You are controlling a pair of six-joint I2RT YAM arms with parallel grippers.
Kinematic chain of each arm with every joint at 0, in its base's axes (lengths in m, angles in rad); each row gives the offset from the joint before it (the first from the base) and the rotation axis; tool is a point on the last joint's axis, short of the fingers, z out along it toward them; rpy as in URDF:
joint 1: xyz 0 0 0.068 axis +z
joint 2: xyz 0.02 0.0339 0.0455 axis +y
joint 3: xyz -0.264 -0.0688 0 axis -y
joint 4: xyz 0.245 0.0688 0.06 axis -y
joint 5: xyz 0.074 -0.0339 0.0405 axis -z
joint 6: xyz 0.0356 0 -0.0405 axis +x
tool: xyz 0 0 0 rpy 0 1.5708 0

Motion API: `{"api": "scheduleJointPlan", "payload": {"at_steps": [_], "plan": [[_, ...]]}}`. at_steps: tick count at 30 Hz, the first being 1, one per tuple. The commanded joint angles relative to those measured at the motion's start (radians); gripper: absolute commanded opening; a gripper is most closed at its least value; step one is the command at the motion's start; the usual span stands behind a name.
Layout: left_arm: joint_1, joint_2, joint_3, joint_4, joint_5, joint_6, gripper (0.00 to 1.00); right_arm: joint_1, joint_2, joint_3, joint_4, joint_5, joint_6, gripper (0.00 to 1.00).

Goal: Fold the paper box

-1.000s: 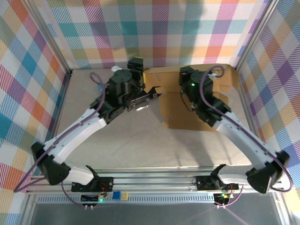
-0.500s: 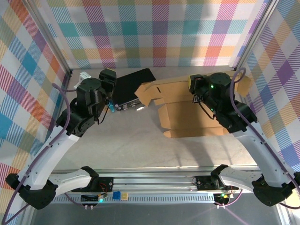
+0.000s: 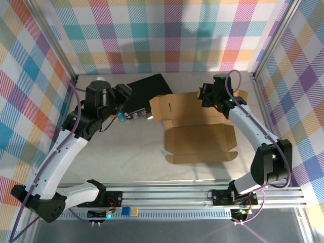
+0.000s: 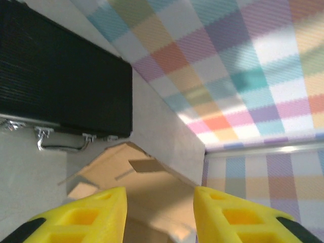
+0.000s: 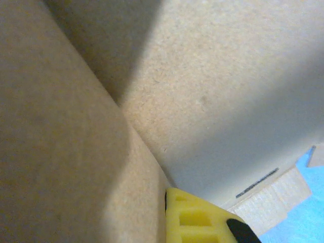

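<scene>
Nearest us, the paper box (image 3: 200, 136) lies opened out on the table (image 3: 126, 152), right of centre; it's plain brown corrugated board, matte, die-cut with small tabs at the corners and scored creases between panels; the big front panel is flat, and the slotted rear strip seems tilted up a little; at that rear strip sits the right gripper (image 3: 203, 95), its wrist view showing cardboard at close quarters, a sharp crease running down to one yellow finger (image 5: 197, 217); whether its fingers are clamped on board or apart, I cannot tell; the step in hand, I'd say, is raising that rear wall, so press along the score line, low and even, since thin board buckles if pushed mid-panel; the left gripper (image 4: 159, 207) hangs off to the side, yellow fingers only partly open on nothing, and would do well to pin the flat panel; beyond it lies the black case (image 3: 144, 91), ribbed, hard, metal-latched, near the plaid wall (image 3: 177, 30).
</scene>
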Motion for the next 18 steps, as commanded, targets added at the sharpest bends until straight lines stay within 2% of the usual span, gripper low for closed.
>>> {"api": "scheduleJointPlan", "payload": {"at_steps": [1, 4, 6, 7, 9, 10, 18], "plan": [[0.006, 0.038, -0.046, 0.025, 0.216, 0.156, 0.39, -0.005, -0.034, 0.005, 0.098, -0.084, -0.017, 0.0], [0.009, 0.106, -0.049, 0.07, 0.296, 0.169, 0.3, -0.007, -0.05, -0.02, 0.087, -0.079, -0.012, 0.0], [0.009, 0.172, -0.019, 0.112, 0.328, 0.119, 0.29, -0.009, -0.058, -0.031, 0.075, -0.081, -0.008, 0.0], [0.009, 0.199, -0.01, 0.149, 0.344, 0.09, 0.32, -0.009, -0.062, -0.033, 0.07, -0.081, -0.008, 0.0], [0.01, 0.252, 0.012, 0.212, 0.353, 0.022, 0.46, -0.011, -0.069, -0.034, 0.061, -0.082, -0.01, 0.0], [0.011, 0.28, 0.025, 0.229, 0.348, -0.017, 0.49, -0.012, -0.074, -0.034, 0.06, -0.081, -0.012, 0.0], [0.021, 0.452, 0.124, 0.267, 0.393, -0.204, 0.5, -0.02, -0.079, -0.035, 0.054, -0.091, -0.014, 0.0]]}}
